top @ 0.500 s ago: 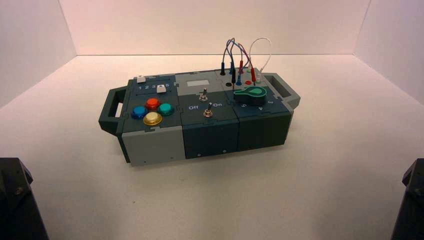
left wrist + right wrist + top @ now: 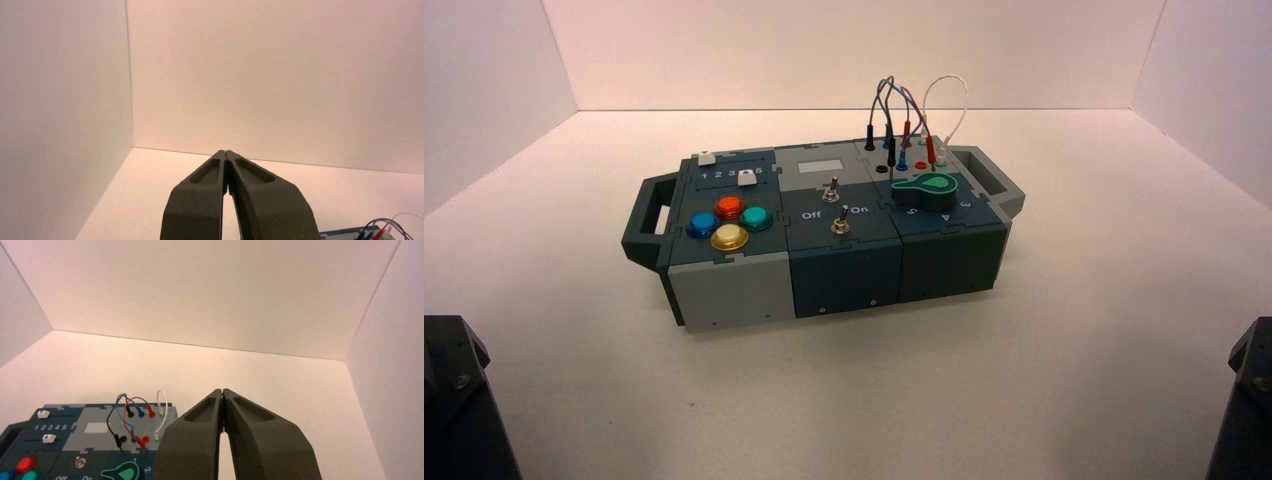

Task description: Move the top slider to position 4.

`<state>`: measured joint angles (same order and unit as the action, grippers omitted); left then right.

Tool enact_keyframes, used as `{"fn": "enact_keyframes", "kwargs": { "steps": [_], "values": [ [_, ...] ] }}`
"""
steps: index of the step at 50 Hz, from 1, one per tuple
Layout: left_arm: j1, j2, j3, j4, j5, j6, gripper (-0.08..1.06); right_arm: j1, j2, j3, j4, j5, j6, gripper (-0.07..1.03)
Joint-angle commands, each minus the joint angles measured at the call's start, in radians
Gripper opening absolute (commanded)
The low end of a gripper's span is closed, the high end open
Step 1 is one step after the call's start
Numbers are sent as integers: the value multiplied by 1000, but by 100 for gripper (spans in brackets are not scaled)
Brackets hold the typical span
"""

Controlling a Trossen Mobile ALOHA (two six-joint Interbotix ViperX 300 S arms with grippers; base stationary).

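The left gripper and the right gripper were both parked at the near edge of the scene, well short of the box. Each had its fingers pressed together at the tips and held nothing. Neither arm reached toward the panel; each pointed level toward the back wall.

The box stood turned on the table. On its left section, the coloured buttons lay nearest the robot. Behind them sat the lower slider, then the printed row 1 2 3 4 5, and farthest back the top slider, near the left end of its track.

Risks from this state:
- The two white sliders look alike and sit near each other, so an approach aimed slightly short would likely move the lower one.
- The target knob is small; closed fingertips could slip off it or push it beyond position 4.
- The right arm would have to reach across the box, so the left arm appeared better placed.
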<state>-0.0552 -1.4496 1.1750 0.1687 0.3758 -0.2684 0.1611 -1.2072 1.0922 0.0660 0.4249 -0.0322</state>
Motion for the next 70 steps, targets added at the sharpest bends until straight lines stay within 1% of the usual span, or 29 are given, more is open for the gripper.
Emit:
{"fn": "enact_keyframes", "kwargs": {
  "steps": [1,10,12,16,17,18,21,24,25,27,29,31,32,34,37,43,48,52,55,61,70],
  "values": [
    [5,66,-17,-3,-6,-2,-3,-2,18,-18,11,-6,0,-2],
    [-2,143,-21,-21,2,-2,-3,0,37,-18,14,-5,2,-2],
    [-11,170,-26,-29,2,-2,-3,6,51,-21,20,0,0,-2],
    [-20,190,-28,-32,3,-2,-3,17,66,-28,31,5,-2,-2],
    [-35,209,-29,-35,8,-5,-3,41,94,-35,41,12,-3,-2],
    [-55,224,-31,-38,14,-5,-3,81,126,-48,51,25,-3,-2],
    [-72,236,-31,-38,15,-5,-3,130,156,-58,60,40,-3,-2],
    [-92,255,-32,-38,15,-8,-3,207,206,-74,67,51,-2,-2],
    [-94,258,-32,-38,15,-8,-3,221,212,-77,71,52,-3,-2],
    [-107,272,-34,-40,17,-12,-3,275,244,-86,86,57,-2,-2],
    [-110,275,-34,-40,15,-14,-3,285,253,-87,89,58,-2,-2],
    [-120,290,-35,-40,17,-15,-3,319,278,-97,95,57,0,-2],
    [-137,328,-41,-40,17,-15,-3,373,324,-115,109,54,2,-2],
    [-143,356,-48,-40,15,-14,-3,400,353,-129,115,46,2,-2],
    [-144,397,-57,-40,17,-12,-3,425,394,-149,117,35,3,-2],
    [-150,471,-71,-40,26,-12,-3,453,476,-187,117,21,-3,-2],
    [-172,522,-87,-41,32,-17,-3,482,551,-221,114,9,-11,-2],
    [-186,545,-101,-41,31,-17,-3,486,597,-236,112,-6,-20,-2],
    [-193,563,-114,-41,26,-25,-3,488,638,-255,112,-23,-26,-2],
    [-193,589,-127,-41,8,-40,-3,494,704,-284,110,-38,-29,-2],
    [-201,649,-126,-44,-41,-63,-3,494,764,-311,104,-67,-31,-2]
  ]
}}
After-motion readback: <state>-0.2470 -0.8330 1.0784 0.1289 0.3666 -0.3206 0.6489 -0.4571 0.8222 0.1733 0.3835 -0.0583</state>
